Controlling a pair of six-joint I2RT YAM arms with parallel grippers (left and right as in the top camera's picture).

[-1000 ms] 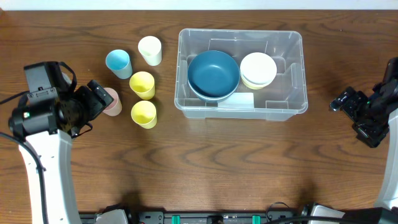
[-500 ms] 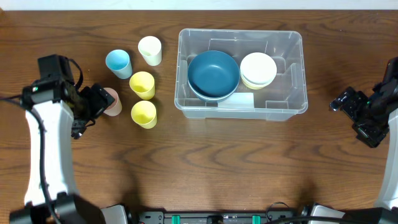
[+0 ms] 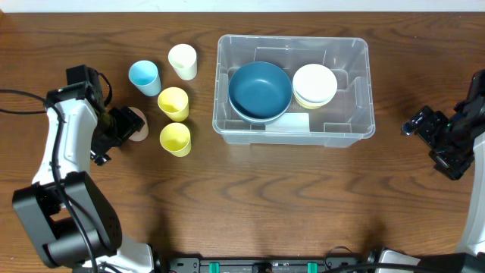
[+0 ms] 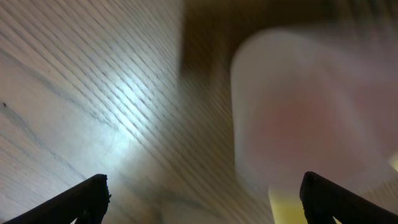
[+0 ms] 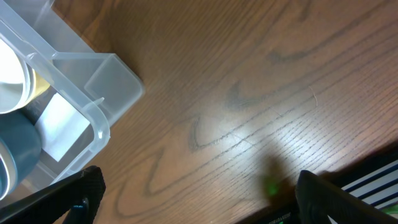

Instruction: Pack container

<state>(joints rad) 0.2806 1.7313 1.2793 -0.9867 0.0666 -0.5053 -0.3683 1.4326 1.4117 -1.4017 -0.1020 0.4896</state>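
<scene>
Toward the far edge of the desk point(image 3: 303, 197), a little right of centre, the container point(image 3: 350, 114) sits flat in the overhead view. It has a blue bowl point(image 3: 260, 91) in its left half and a stack of white bowls point(image 3: 314, 83) in its right half. To its left stands a cluster of cups: a cream cup point(image 3: 183, 61) nearest the far edge, a blue cup point(image 3: 143, 76), a yellow cup point(image 3: 173, 102), and a second yellow cup point(image 3: 176, 139) closest to the near edge. A pink cup point(image 3: 138, 123) is the leftmost of the group, and the left gripper point(image 3: 120, 127) is right up against it. From this height I cannot tell whether they touch. The right gripper point(image 3: 415, 125) hangs by the right edge, well apart from the container.

Seen from the left wrist, only the pink cup is blurred. The pink cup point(image 4: 298, 106) fills the upper right of the picture. The fingertips point(image 4: 87, 199) sit at the bottom corners, spread wide, with the cup ahead of them and nearer the right-hand one.

From the right wrist, the fingertips point(image 5: 81, 199) are likewise spread wide over bare wood, gripping nothing. A corner of the container point(image 5: 93, 81) shows at upper left, with the blue bowl point(image 5: 12, 155) visible through its wall.
</scene>
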